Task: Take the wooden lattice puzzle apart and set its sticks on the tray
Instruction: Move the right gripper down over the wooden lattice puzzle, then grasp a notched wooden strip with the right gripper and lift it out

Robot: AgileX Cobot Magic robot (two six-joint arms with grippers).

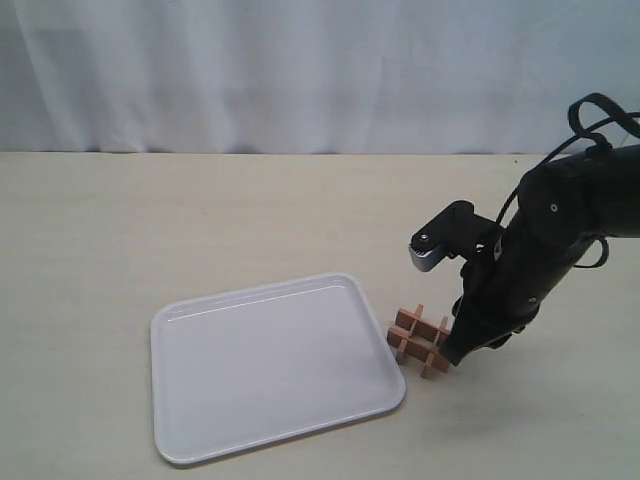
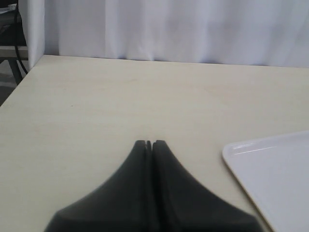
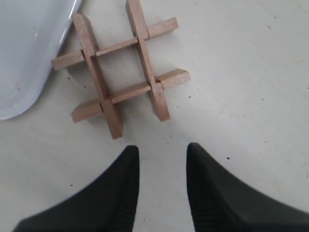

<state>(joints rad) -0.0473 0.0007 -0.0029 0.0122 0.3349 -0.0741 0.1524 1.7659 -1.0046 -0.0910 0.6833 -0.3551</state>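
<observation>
The right gripper (image 3: 161,151), jaws parted a little and empty, hangs just short of the wooden lattice puzzle (image 3: 120,72), lying flat and whole straight ahead of its tips.

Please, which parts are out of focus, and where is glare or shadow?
Left wrist view: shut black left gripper blurred near the lens; bright streak on the flat white plastic tray. Right wrist view: small light-brown wooden lattice puzzle sharp, faint shadow beside it. Exterior view: even, soft light.
</observation>
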